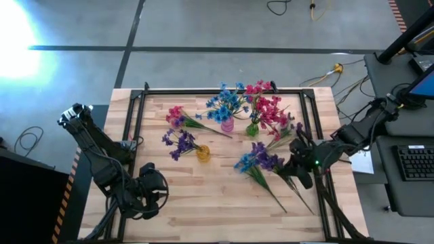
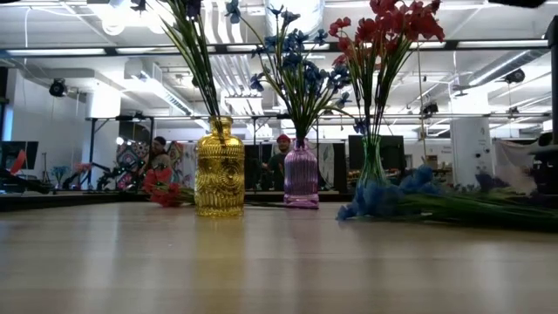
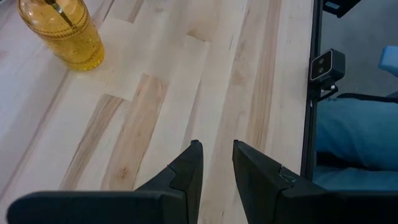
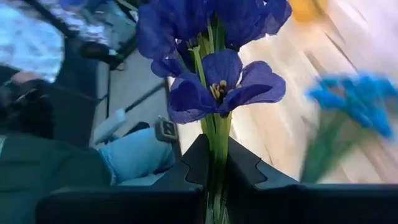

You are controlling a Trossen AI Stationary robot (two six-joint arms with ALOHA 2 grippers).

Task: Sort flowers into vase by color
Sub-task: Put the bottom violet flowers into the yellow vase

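A: Over the table, high view: you see the left gripper parked near the front-left corner, well apart from the three vases. The yellow vase holds purple sprigs, the pink vase blue ones, the green vase red-pink ones. A loose red-pink sprig lies behind the yellow vase.

B: And the right gripper?

A: It sits at the right side, beside the loose blue flower on the wood.

B: Low view?

A: Neither gripper shows there. You get the vases upright in a row and blue blooms lying flat at the right.

B: Left wrist view?

A: Fingers stand a narrow gap apart, nothing between them, bare table ahead, the black frame rail along the edge.

B: Right wrist view?

A: Only here do you see the grip: the jaws are pinched on the green stem of a purple flower.
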